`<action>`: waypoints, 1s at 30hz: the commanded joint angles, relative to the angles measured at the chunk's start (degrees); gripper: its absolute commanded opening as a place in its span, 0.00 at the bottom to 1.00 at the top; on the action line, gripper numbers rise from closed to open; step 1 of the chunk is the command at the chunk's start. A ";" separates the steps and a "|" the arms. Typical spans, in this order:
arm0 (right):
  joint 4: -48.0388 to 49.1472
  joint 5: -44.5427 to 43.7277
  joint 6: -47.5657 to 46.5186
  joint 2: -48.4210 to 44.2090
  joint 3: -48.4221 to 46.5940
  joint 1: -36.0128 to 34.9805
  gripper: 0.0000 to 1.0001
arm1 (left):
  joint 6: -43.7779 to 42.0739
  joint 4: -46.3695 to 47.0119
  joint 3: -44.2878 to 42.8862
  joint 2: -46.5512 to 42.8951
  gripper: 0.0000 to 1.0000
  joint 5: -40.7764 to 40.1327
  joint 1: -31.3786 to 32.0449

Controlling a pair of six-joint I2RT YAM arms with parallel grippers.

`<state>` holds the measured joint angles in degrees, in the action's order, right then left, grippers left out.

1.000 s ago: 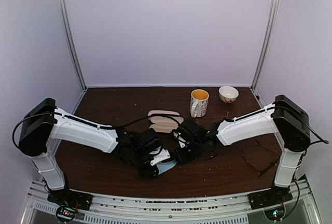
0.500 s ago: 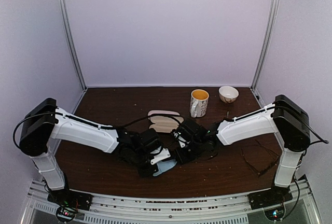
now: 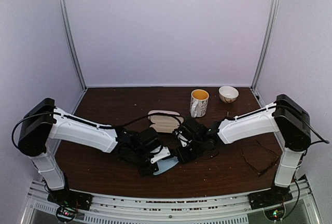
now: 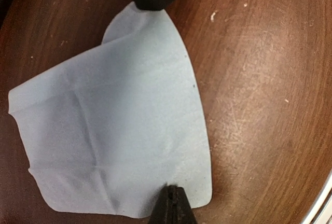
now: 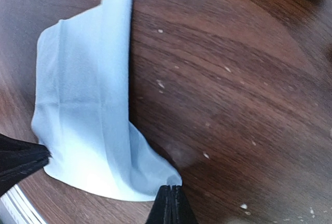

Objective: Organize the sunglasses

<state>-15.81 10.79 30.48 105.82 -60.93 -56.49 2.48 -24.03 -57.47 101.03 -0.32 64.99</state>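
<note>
Front centre: one cloth [image 4: 114, 130] pinched by left gripper [image 4: 172, 203] and right gripper [image 5: 170, 198], both closed; one sunglasses pair [image 3: 258, 172] apart

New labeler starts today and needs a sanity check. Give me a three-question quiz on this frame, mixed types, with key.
1. True or false: the left gripper and right gripper are both shut on the blue cloth.
2. The thin-framed glasses lie: A) near the right arm; B) on the blue cloth; C) in the left gripper.
3. Fill in: in the top view, the mug stands left of the ____.
Key: 1 true; 2 A; 3 bowl.
</note>
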 commanded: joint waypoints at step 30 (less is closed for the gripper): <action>-14.29 0.07 -1.80 -6.78 -14.92 5.72 0.00 | -2.84 -7.30 -12.75 -9.96 0.00 -4.07 -7.06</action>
<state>-27.24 11.55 30.33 100.51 -72.62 -51.79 1.74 -30.09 -67.37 92.44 -3.09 59.51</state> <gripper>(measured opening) 0.005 0.007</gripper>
